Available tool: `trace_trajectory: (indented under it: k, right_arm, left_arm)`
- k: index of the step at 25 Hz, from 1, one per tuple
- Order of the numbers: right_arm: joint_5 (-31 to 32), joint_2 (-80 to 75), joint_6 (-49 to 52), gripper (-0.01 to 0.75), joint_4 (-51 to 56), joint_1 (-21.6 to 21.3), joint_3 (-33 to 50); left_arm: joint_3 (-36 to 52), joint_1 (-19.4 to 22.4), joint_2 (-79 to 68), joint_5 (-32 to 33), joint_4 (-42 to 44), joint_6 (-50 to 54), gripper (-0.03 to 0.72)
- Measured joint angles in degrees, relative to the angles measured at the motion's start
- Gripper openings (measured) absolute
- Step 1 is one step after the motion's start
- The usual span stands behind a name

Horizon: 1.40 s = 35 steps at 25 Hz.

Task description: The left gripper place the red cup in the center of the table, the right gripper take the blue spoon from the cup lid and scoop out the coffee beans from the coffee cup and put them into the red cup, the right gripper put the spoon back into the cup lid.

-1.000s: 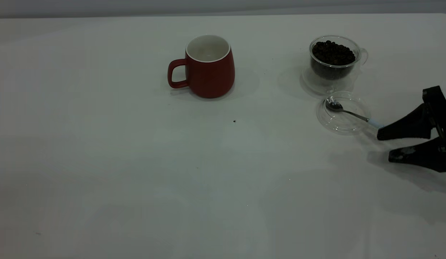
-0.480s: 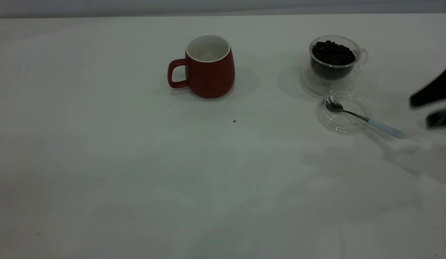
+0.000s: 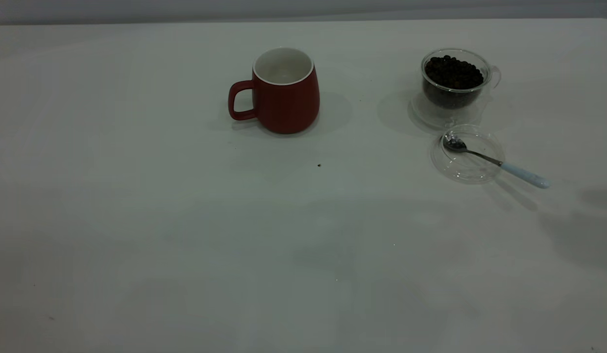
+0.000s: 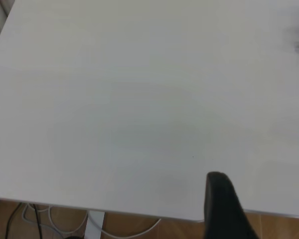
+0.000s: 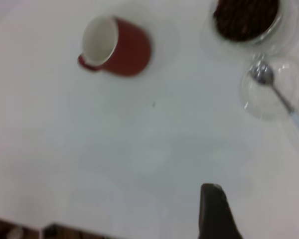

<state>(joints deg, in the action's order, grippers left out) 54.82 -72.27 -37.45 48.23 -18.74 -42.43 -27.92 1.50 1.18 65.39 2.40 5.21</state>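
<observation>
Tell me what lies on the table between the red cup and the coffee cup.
Nothing: in the exterior view, only bare table separates the red cup from the coffee cup. The cup lid and blue spoon sit nearer the camera.

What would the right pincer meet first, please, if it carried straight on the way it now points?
Probably only bare table: its finger points between the red cup and the cup lid, though depth is unclear.

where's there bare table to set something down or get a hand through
Widest bare patch: all the table in front of the red cup, across to its left edge. A narrower free lane runs between the red cup and the coffee cup. Crowded at the right: the coffee cup, the cup lid and the blue spoon sit close together, the spoon's handle poking out rightward.
</observation>
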Motion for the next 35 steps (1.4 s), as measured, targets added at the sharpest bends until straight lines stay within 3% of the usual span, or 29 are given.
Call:
trace_trajectory:
  k: [5,11,14,22,28,35]
  right_arm:
    - [8.01,16.27,12.56,0.478,-13.46,0.00,3.99]
    - [13.40,34.42,26.98,0.478,-29.00,0.00,14.33]
    - [15.53,41.06,34.26,0.478,-32.72,0.75,15.68]
    - [15.85,46.40,35.94,0.469,-36.60,11.50,14.62]
    - [14.11,47.41,38.08,0.469,-48.23,18.77,13.68]
    - [11.11,53.02,39.52,0.469,-52.36,20.44,14.39]
  left_arm:
    - [0.00,0.00,0.00,0.00,0.00,0.00,0.445]
    - [0.00,0.00,0.00,0.00,0.00,0.00,0.445]
    - [0.00,0.00,0.00,0.00,0.00,0.00,0.445]
    - [0.00,0.00,0.00,0.00,0.00,0.00,0.445]
    - [0.00,0.00,0.00,0.00,0.00,-0.14,0.445]
    - [0.00,0.00,0.00,0.00,0.00,-0.09,0.445]
